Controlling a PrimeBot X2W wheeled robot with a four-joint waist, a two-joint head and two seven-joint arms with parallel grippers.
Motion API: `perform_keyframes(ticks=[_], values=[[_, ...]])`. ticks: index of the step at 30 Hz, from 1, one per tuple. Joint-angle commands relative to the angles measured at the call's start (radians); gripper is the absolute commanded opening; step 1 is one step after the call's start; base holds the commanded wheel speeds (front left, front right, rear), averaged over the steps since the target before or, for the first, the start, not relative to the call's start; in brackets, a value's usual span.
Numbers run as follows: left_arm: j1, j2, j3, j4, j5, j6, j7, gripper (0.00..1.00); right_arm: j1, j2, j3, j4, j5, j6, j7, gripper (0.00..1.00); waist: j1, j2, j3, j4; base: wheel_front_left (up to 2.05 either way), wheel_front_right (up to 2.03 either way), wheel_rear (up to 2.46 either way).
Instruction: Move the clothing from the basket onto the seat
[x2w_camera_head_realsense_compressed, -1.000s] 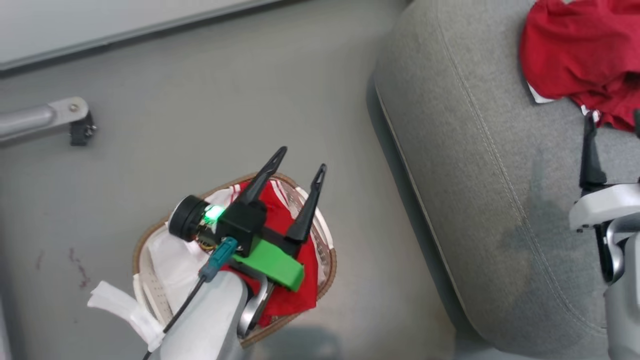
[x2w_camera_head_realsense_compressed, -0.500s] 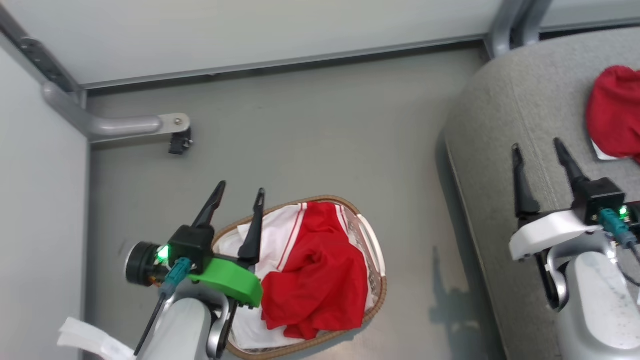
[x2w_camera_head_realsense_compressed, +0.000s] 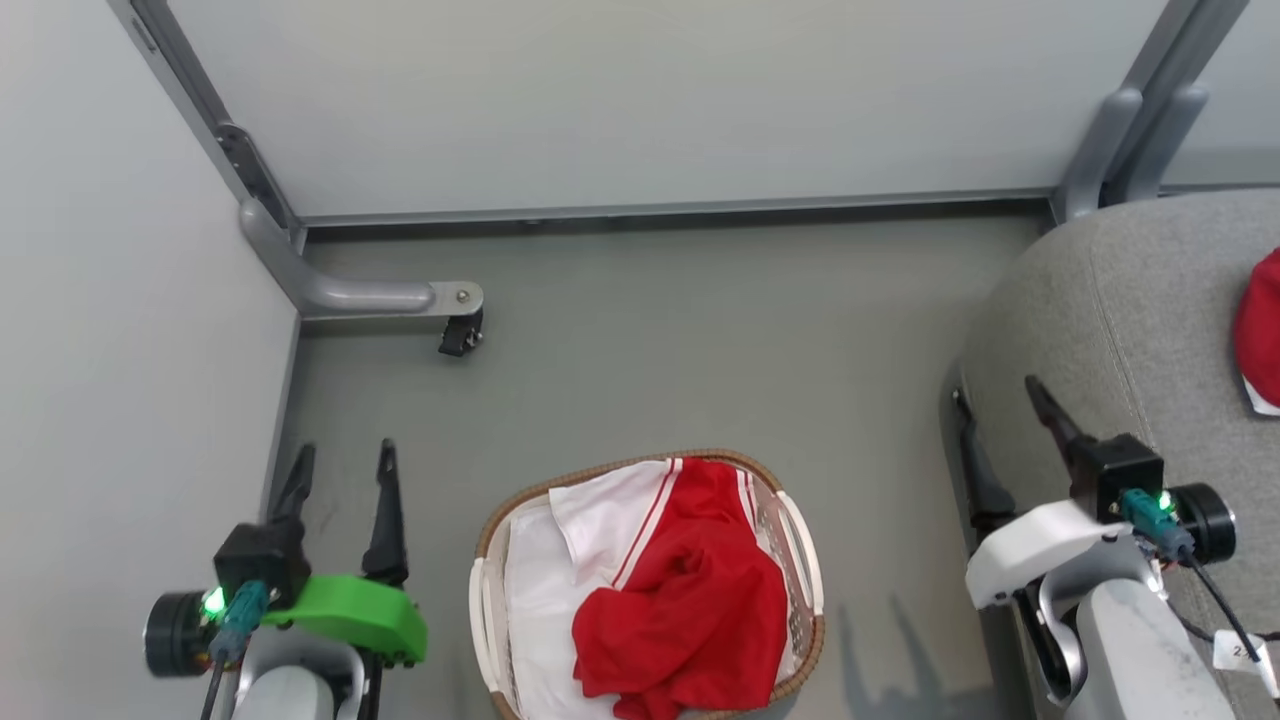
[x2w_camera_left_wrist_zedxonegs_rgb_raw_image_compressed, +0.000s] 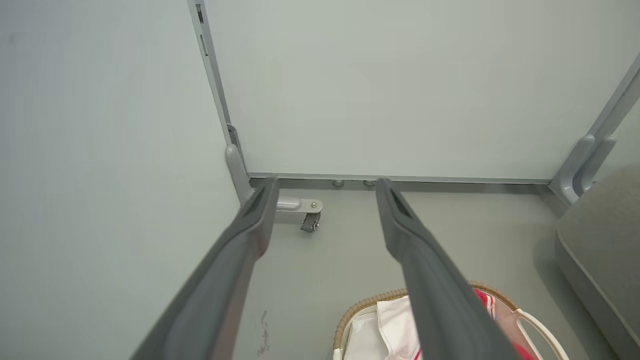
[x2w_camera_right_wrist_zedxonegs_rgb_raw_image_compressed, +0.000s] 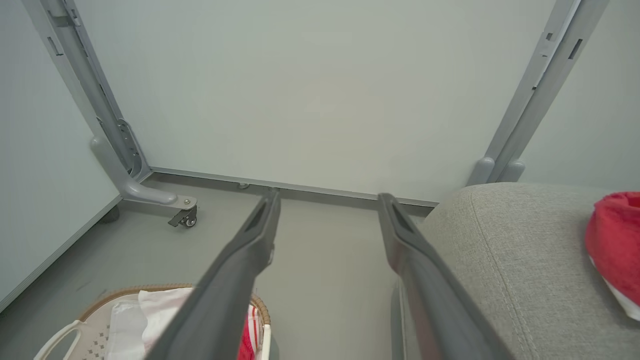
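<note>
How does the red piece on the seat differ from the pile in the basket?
Place: the seat piece lies on the seat; the basket pile sits in the basket. View: the seat piece is cut by the head view's edge; the basket pile shows almost whole. Colour: seat piece nearly all red; basket pile red plus striped white. Both are crumpled, untouched.

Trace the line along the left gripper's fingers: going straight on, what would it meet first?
Probably the white partition panel at the back; depth is unclear. The left gripper is open, and the basket lies off to its right.
</note>
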Motion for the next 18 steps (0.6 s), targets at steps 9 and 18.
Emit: perform_keyframes(ticks=[9,18], values=[[0.106,0.001,0.019,-0.001,-0.05,-0.006,0.001,1.0,0.079,0.0,0.034,0.012,0.051,-0.001,-0.002,1.0,0.0,0.0,-0.063,0.014,0.0,0.0,0.0],[0.09,0.001,-0.031,-0.005,-0.102,-0.02,0.001,1.0,0.05,0.0,0.038,-0.003,0.07,-0.001,-0.002,1.0,0.0,0.0,-0.01,-0.012,0.0,0.0,0.0]])
